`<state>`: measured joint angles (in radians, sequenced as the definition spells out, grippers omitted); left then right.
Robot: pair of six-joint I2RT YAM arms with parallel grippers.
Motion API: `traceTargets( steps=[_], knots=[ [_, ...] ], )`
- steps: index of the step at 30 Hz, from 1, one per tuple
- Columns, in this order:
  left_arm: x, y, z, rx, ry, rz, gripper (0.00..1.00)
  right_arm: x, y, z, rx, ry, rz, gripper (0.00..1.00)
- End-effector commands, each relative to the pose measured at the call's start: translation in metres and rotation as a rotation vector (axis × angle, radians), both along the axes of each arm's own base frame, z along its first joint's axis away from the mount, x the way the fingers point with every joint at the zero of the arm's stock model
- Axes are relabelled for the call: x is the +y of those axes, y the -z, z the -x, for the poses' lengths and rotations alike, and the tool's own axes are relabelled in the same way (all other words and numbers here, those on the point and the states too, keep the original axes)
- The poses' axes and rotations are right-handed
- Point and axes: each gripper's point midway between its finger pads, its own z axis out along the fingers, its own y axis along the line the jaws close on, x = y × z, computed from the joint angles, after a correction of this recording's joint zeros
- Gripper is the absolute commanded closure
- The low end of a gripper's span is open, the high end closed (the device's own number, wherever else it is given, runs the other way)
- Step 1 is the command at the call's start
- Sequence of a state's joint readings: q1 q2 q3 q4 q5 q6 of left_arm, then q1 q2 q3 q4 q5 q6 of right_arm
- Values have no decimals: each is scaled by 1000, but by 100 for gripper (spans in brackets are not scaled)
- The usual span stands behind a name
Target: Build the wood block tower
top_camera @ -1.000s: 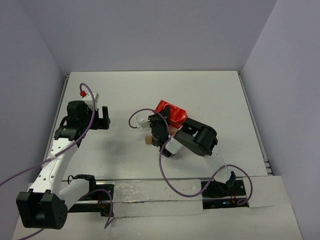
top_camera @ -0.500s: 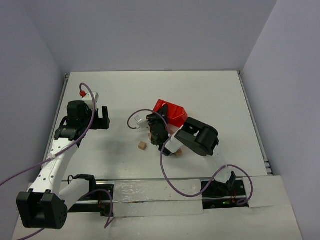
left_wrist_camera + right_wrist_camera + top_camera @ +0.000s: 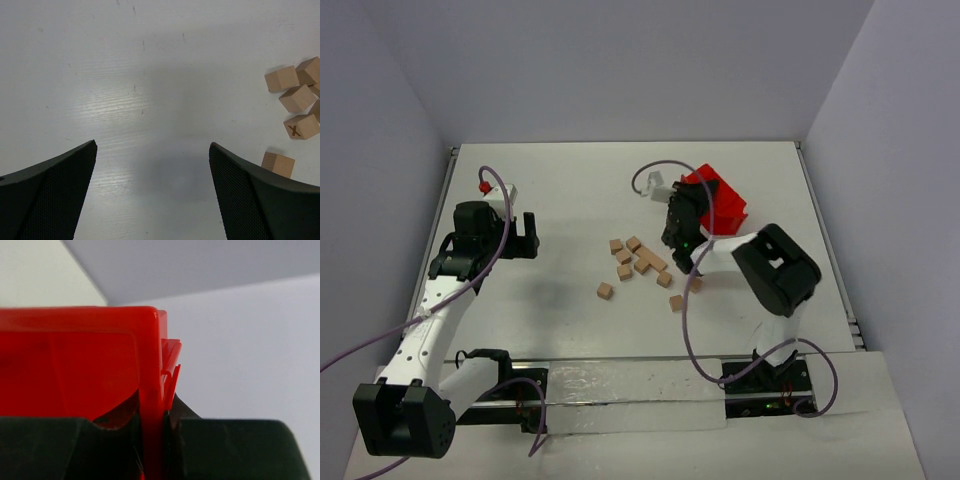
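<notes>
We see the wood blocks (image 3: 638, 265) scattered at frame centre, clear of every table (image 3: 550, 180) edge.
Our right gripper (image 3: 682, 222) clamps the red bin (image 3: 722, 200) wall; our left gripper (image 3: 527, 235) hangs parted over open table, left. Half a second ago one block lay out, the bin lower left.

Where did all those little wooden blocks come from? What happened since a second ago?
The right end effector, shut on the wall of the red bin, swung it toward the far right. The wood blocks tumbled out and now lie scattered on the table, none stacked. The left end effector stayed where it was, open.
</notes>
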<state>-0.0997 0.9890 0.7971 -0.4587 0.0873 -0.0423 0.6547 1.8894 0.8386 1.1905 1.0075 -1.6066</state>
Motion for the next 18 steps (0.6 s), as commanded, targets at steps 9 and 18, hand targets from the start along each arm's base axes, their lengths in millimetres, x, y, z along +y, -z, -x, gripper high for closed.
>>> traceTargets(
  steps=[9, 18],
  knots=[
    [-6, -11, -5, -42, 52, 27, 1, -81, 30, -7, 265, 227, -883, 100],
    [-22, -20, 8, -82, 186, 46, 1, -169, 63, -40, 444, 361, -1174, 100]
  ],
)
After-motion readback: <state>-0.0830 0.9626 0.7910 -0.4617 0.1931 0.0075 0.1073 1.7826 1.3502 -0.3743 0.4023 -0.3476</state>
